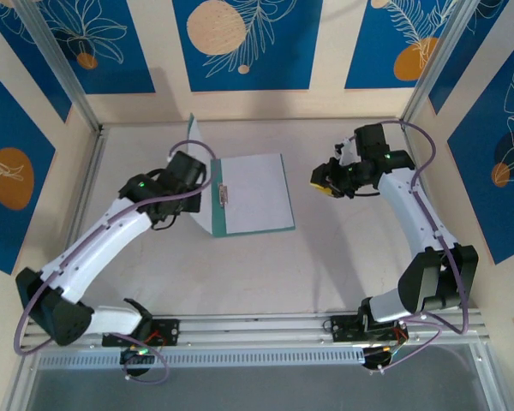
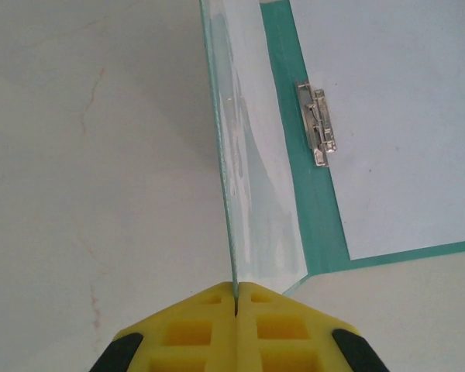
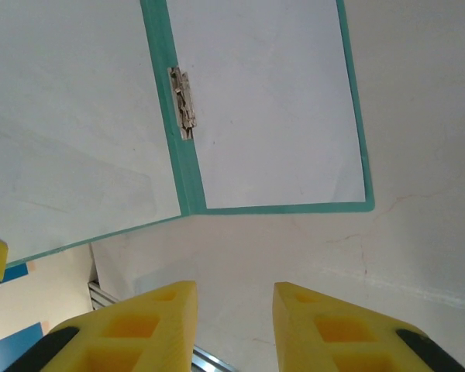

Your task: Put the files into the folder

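gleaming clip [image 2: 316,124], thin teal folder [image 2: 314,208]

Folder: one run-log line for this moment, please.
left hand: shut on folder cover, cover upright | paper: flat on the lying leaf | right hand: open, clear of folder

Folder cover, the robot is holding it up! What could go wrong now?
The left pincer pinches only the thin edge of the raised cover, so it might slip out and flop down. The white paper on the flat leaf looks loose, so a quick close could nudge it crooked.
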`<state>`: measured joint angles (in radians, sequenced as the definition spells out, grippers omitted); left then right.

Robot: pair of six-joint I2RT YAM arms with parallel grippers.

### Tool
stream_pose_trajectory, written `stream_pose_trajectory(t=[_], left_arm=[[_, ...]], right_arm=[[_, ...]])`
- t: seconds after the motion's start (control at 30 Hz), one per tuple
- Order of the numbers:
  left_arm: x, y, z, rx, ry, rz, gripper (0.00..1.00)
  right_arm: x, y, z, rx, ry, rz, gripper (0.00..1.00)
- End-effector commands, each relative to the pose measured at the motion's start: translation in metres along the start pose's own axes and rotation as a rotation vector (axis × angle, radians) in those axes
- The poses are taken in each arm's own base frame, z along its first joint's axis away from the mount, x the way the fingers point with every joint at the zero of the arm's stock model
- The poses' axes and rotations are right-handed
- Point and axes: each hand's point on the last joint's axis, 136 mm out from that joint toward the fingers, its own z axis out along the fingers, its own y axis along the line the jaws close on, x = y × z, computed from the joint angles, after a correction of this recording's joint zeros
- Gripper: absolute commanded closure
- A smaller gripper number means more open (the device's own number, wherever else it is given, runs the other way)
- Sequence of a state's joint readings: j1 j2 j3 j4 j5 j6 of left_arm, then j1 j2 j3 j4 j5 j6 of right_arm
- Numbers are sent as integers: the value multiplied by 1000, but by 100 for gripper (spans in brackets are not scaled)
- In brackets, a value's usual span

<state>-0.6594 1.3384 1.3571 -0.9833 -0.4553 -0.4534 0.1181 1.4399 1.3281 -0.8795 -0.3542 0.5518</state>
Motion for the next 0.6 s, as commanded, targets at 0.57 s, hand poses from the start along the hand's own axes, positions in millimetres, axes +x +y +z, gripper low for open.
stream_pose_trajectory(t=[0.57], left_arm=[[-16, -159, 3, 74, 36, 242, 100]], right_arm=[[7, -3, -13, -90, -3, 44, 67]])
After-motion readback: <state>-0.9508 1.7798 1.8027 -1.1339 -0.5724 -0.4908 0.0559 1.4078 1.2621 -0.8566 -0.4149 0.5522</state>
